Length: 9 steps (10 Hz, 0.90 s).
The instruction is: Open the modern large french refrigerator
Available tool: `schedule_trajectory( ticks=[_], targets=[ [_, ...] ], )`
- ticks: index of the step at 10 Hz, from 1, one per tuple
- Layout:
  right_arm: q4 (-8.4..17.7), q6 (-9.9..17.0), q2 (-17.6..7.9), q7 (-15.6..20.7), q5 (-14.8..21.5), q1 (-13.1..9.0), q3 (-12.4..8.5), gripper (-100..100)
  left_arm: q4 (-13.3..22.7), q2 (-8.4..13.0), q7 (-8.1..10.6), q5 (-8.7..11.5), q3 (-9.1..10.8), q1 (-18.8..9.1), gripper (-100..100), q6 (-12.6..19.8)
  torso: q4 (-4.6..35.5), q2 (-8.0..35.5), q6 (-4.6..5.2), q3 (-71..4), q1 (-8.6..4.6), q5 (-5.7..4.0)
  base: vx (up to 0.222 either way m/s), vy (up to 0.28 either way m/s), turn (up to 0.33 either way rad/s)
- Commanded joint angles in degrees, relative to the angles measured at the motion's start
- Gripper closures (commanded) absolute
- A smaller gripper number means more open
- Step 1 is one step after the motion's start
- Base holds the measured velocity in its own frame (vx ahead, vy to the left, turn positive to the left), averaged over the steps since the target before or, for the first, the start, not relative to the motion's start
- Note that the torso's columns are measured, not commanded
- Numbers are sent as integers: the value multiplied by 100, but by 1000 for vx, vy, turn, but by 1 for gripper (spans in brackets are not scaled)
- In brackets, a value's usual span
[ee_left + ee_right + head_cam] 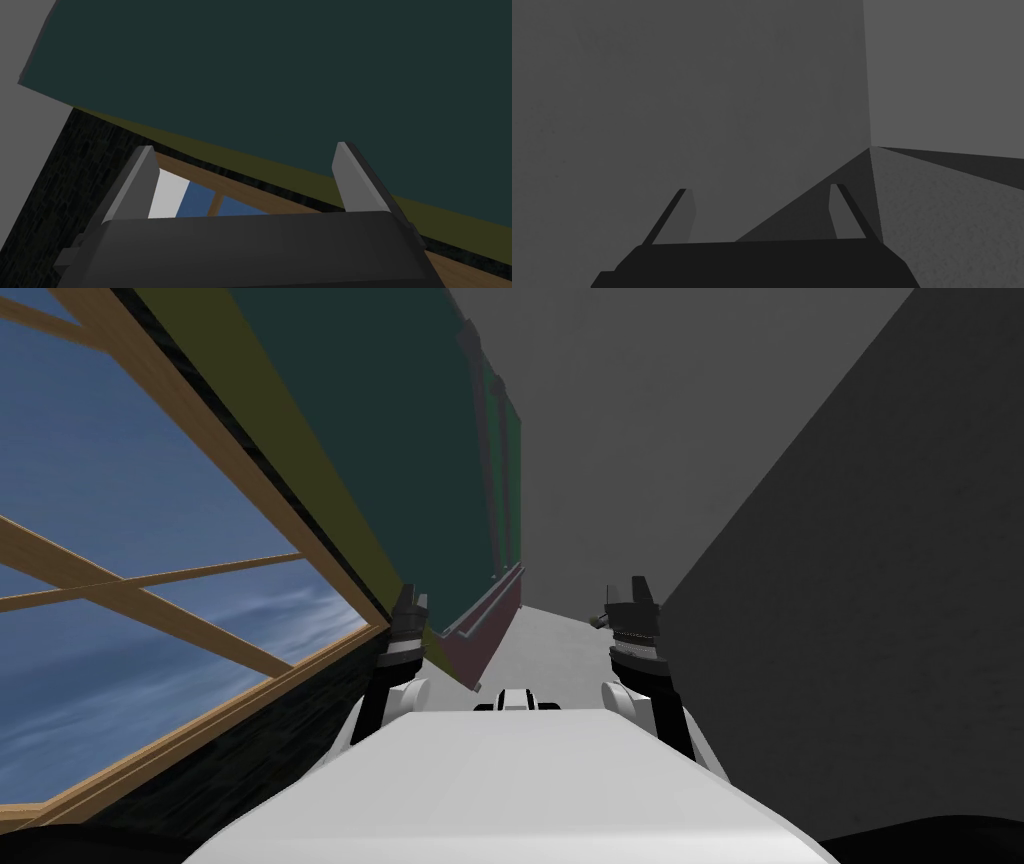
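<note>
**Head view with both wrist views.** The left claw [408, 606] is held wide, with nothing between its fingers [131, 185]. It is pointed at a dark teal panel [300, 75] edged in olive, beside a wood-framed window [150, 488]. The right claw [630, 606] is likewise spread wide and empty, its fingers [839, 210] faced toward a plain grey wall [687, 100].

Ahead and to the robot's left, a row of green fronts [510, 448] is seen past the teal panel. The row is ended low down by a maroon unit [485, 638], which carries a grey bar [490, 598] running away from the robot.

Which of these is the refrigerator cannot be told. It is judged to lie forward and left, well apart from both claws, with the left arm the nearer. No brand, label or writing can be read.
</note>
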Motion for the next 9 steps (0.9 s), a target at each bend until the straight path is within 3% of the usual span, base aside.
schedule_trajectory(
  ticks=[1,6,9],
  targets=[
    [0,0,0,0,0,0,0,0,394,234,-9,-26,45,-66,-100,-127,1,3,0,1,1,0,35,-22,38],
    [0,0,0,0,0,0,0,0,1196,517,-34,-81,140,-242,-100,-412,2,6,0,3,5,2,34,-26,40],
    [0,0,0,0,0,0,0,0,1508,573,-42,-97,167,-292,-100,-493,2,4,0,2,0,0,27,-21,24]
  ],
)
